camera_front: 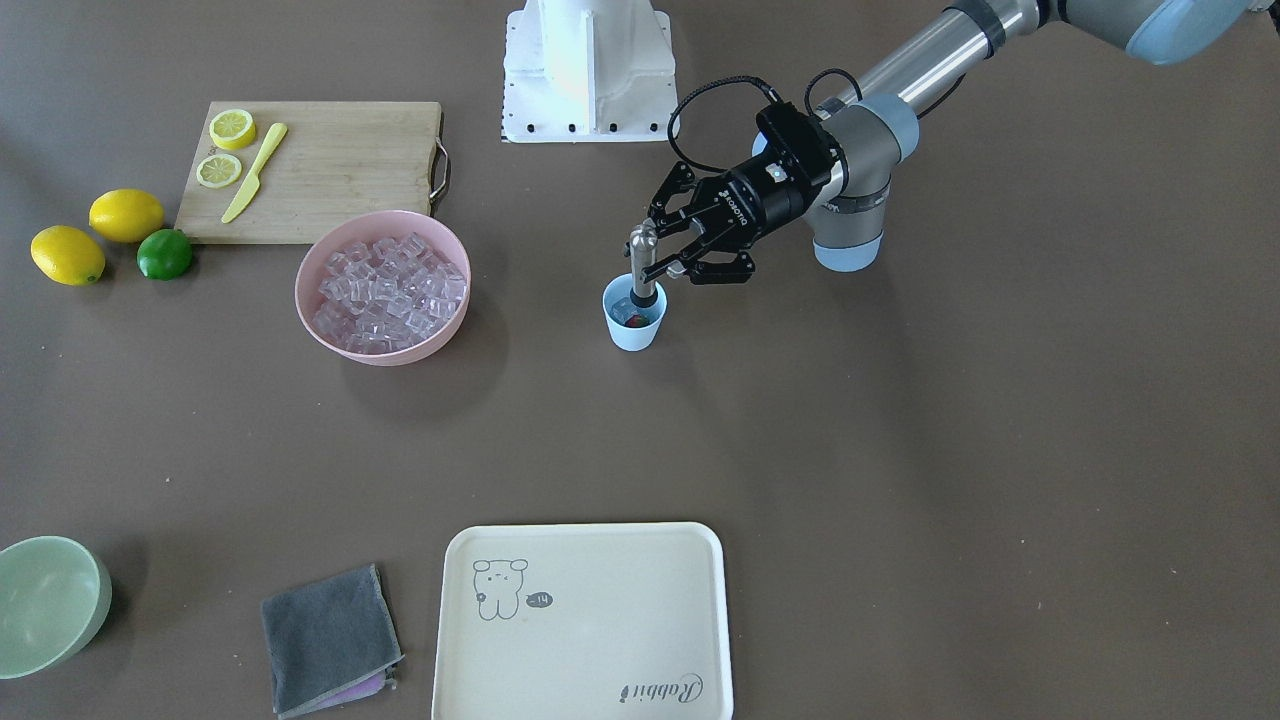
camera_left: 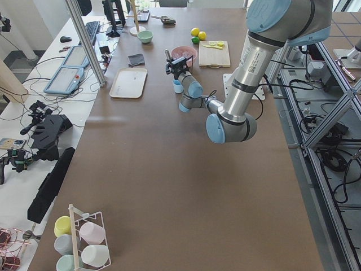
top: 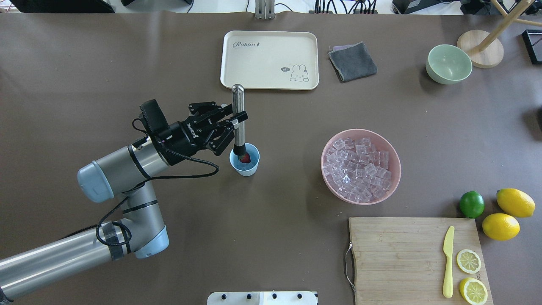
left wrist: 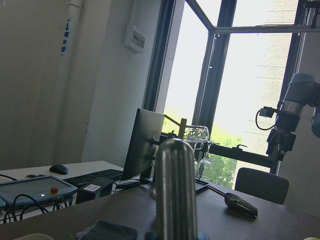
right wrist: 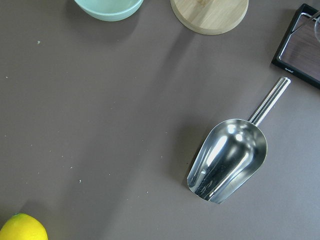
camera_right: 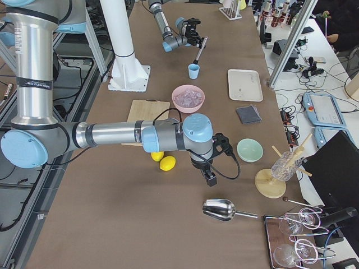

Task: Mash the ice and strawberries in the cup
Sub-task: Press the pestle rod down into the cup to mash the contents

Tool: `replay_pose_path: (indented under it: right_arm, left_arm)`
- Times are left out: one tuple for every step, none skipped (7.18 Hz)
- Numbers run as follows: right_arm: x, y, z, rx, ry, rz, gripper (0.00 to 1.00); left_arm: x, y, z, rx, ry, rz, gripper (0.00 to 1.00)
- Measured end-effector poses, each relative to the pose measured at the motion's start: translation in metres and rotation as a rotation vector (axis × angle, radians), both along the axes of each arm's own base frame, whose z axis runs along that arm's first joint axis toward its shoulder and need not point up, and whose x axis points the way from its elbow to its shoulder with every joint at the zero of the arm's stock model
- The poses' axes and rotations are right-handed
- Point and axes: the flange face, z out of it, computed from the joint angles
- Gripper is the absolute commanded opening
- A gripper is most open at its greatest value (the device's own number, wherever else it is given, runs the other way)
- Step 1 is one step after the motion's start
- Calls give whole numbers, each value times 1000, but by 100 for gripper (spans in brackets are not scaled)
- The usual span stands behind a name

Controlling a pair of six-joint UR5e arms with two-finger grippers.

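1. Left gripper [top: 237, 120] is clamped on a metal muddler [top: 238, 99], gripping the shaft about midway.
2. The muddler stands roughly upright with its dark lower end inside the cup [top: 247, 170].
3. The cup sits upright on the table near mid-table, well apart from the pink bowl [camera_front: 385, 357].
4. The strawberry [top: 244, 158] is in the cup, a red lump right at the muddler tip. I can't make out any ice in the cup.
5. The ice [top: 360, 169] is piled in the pink bowl, filling most of it.
6. Right gripper [camera_right: 211, 180] hangs over the table's far end, near a lemon [camera_right: 167, 163]. Its jaws are wide apart.
7. The right wrist view looks down on a steel scoop [right wrist: 230, 160] lying on the table.
8. The tray [top: 254, 63] and grey cloth [top: 352, 61] lie beyond the cup, apart from it.
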Motion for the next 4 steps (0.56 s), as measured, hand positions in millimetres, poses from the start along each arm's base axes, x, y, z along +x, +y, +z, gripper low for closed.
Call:
replay_pose_path:
  right_arm:
    - [0, 1, 0, -1, 0, 1, 99]
    - [1, 1, 1, -2, 0, 2, 99]
    - [2, 2, 2, -2, 0, 1, 99]
    - [2, 3, 3, -3, 0, 0, 100]
  left_arm:
    - [11, 6, 7, -15, -12, 6, 0]
    - [19, 12, 10, -33, -13, 3, 0]
    - [22, 16, 11, -42, -9, -1, 0]
    - [17, 13, 7, -42, 3, -12, 0]
